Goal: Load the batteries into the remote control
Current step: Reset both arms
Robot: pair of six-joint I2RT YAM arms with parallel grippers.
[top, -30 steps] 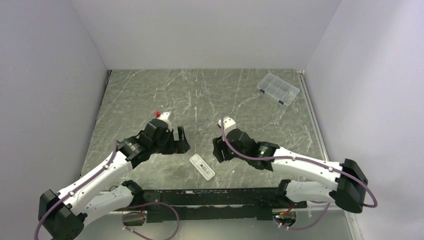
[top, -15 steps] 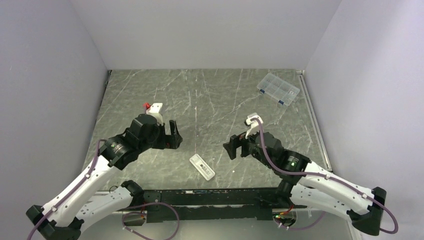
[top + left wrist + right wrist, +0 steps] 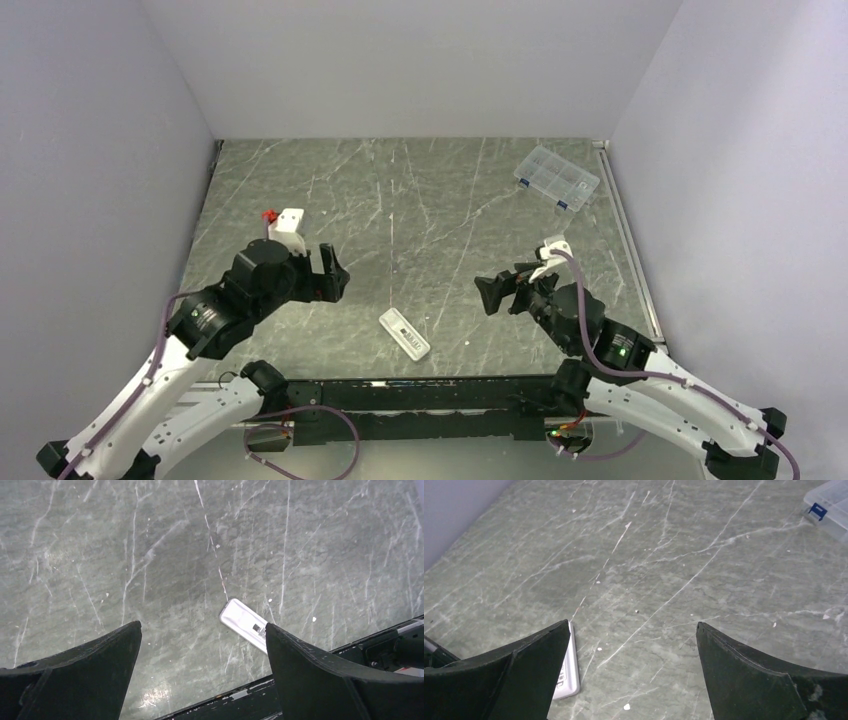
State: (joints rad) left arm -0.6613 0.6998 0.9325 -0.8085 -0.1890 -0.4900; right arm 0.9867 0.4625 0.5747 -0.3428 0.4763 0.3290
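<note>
remote control (image 3: 405, 334) lying flat nr table (image 3: 420, 200) near edge, btwn arms, touching neither; markings too small to read; R-wrist view cutting it off behind a finger | L gripper (image 3: 335, 275) & R gripper (image 3: 495, 292) hanging above table, jaws spread wide, holding nothing, well apart | clear compartment box (image 3: 556, 178) sitting far-R, by edge
</note>
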